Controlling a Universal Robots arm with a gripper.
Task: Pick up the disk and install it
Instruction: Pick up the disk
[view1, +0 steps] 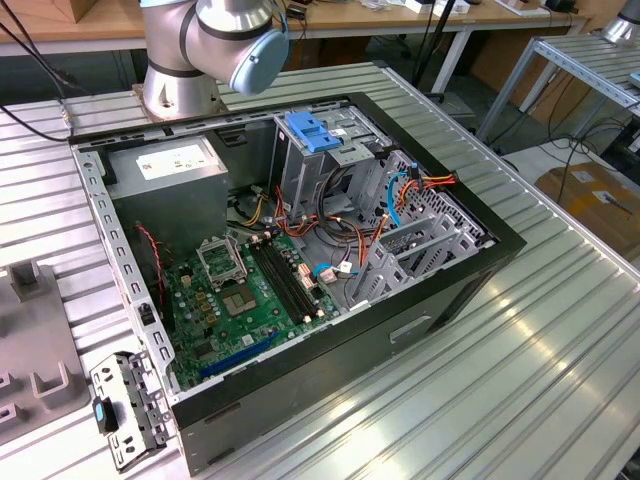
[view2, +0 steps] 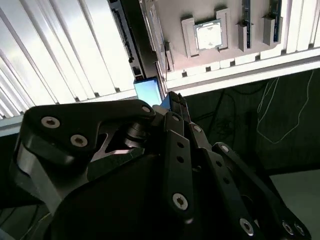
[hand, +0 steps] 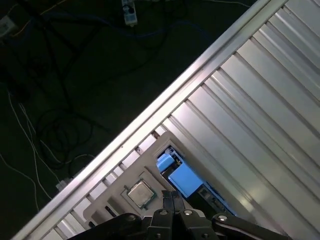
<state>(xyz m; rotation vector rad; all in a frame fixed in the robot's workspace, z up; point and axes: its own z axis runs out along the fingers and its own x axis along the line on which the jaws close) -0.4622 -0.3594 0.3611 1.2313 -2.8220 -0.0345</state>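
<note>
Hand (hand: 172, 196): fingers pressed together, nothing pinched, poised high for pickup
Disk (hand: 184, 181): apparently the blue-edged piece just past the fingertips, parked in grey holder (view2: 172, 35)
Case (view1: 330, 370): open to receive it

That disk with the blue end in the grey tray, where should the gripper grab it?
Likely pinch the two flat faces at the top edge, coming from above: the disk seems to stand on edge in the tray, leaving that narrow edge and blue end exposed.
</note>
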